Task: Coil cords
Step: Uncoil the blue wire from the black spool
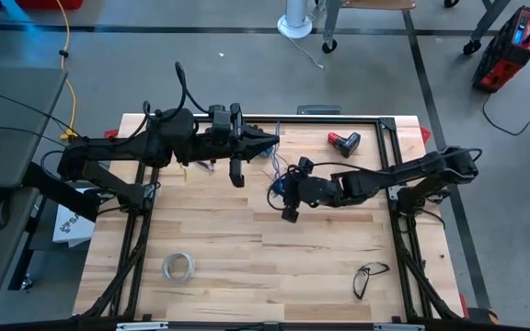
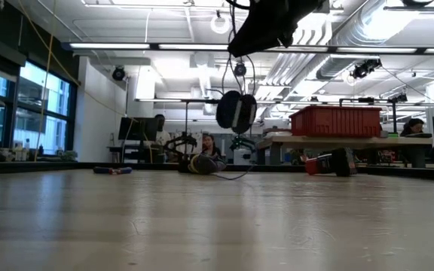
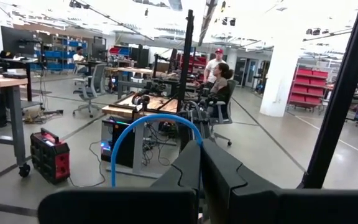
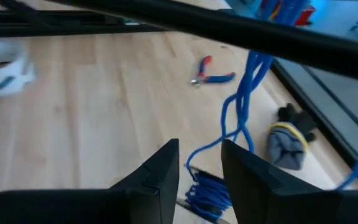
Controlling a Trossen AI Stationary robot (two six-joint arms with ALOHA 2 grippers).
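The thin blue wire (image 4: 248, 84) runs up from the small dark spool (image 2: 236, 111), which hangs clear of the table near its middle. The spool's blue windings show in the right wrist view (image 4: 207, 190). My left gripper (image 1: 272, 142) is raised above the table's far middle, level and pointing right. It is shut (image 3: 199, 162) on the wire, and a loop of wire (image 3: 148, 119) arcs out of it. My right gripper (image 1: 284, 190) slants down from the right above the spool. Its fingers (image 4: 200, 152) stand a little apart with the wire running up through the gap. My left gripper pinches the wire between its two shut fingers where the loop enters them (image 3: 196, 132). The fingers are level and point toward the table's right. The wire hangs down from it with the spool at its lower end, clear of the table. My right gripper: I cannot tell whether its fingers touch the wire passing between them.
A whitish tape ring (image 1: 179, 267) lies near left and glasses (image 1: 368, 278) near right. A red-and-black battery (image 1: 343, 142) lies far right. Red-handled pliers (image 4: 213, 76) and a dark bundle with a yellow band (image 4: 288, 146) lie under the left arm. Black frame rails edge the table.
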